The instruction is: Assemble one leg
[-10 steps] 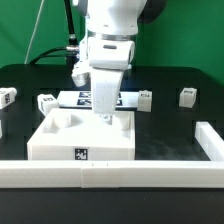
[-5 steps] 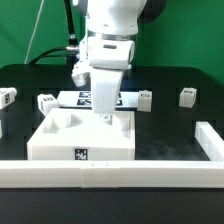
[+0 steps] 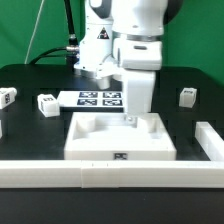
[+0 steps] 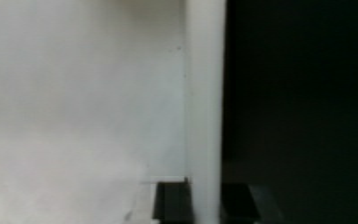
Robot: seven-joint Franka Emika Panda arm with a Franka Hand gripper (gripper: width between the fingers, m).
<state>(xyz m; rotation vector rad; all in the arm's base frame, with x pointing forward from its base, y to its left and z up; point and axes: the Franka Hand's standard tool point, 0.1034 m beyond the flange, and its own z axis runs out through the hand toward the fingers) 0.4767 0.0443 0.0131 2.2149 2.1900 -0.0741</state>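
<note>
Black surface (image 3: pixel 30 80) bears the white panel (image 3: pixel 95 145), end effector (image 3: pixel 131 119) low at its rim — clenched on it — where a snag could shove it toward the leg (image 3: pixel 186 96).

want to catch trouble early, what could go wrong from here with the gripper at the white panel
1. The gripper seems to pinch only the thin far rim of the large flat white tray-like plastic panel; so narrow a hold could slip or let it twist.
2. The panel's front edge sits right by the long white border rail and might catch there.
3. The short white plastic leg on the exterior view's right stands loose; the arm could knock it.
</note>
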